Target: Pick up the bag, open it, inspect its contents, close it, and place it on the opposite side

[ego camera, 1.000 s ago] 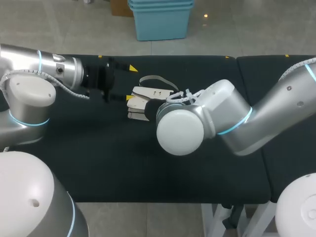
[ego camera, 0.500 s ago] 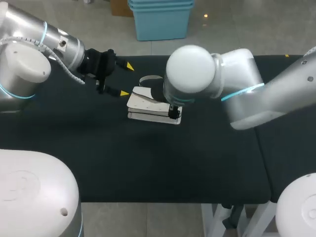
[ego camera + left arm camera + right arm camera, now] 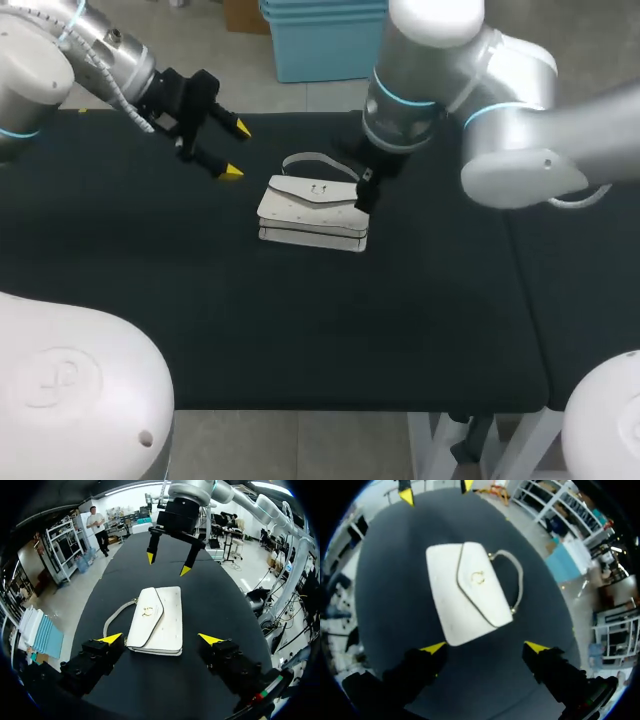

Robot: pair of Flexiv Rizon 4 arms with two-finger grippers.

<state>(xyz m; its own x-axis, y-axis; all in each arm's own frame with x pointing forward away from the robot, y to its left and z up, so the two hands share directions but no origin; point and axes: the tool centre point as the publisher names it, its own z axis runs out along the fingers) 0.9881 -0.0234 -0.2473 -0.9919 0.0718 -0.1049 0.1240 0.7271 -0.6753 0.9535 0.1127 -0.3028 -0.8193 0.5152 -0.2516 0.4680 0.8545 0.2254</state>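
Yellow-tipped fingers of my left gripper (image 3: 236,150) stand spread wide and hold nothing, off the bag's end that lies toward my left arm and clear of it. My right gripper (image 3: 485,647) is just as open and just as bare, hanging over the other end with its tips pointing down. Between the two, the white bag (image 3: 312,212) lies flat near the middle of the black table (image 3: 300,330), its flap closed, its clasp (image 3: 147,611) facing up, and its strap (image 3: 305,160) looped out on the far side.
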